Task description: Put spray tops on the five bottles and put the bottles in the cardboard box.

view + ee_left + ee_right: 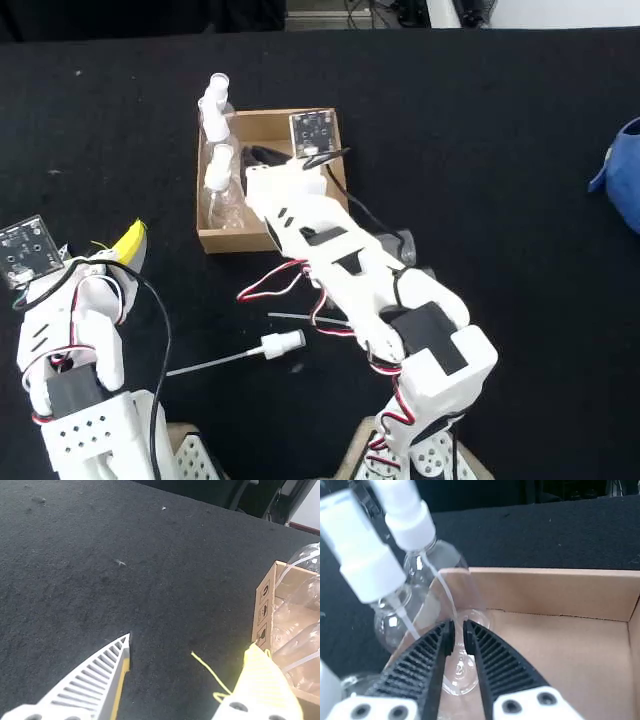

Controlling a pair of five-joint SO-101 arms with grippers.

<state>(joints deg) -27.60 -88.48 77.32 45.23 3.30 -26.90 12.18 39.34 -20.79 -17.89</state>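
Observation:
The cardboard box sits mid-table, and clear bottles with white spray tops stand along its left side. My right gripper is down inside the box next to them. In the right wrist view its black fingers are almost together at the tip, right in front of a clear bottle on the box floor. Two capped bottles tower close by. My left gripper hovers open over bare cloth, left of the box wall, holding nothing.
A loose spray top with its long dip tube lies on the black cloth between the two arm bases, and a thin tube lies just above it. A blue object sits at the right edge.

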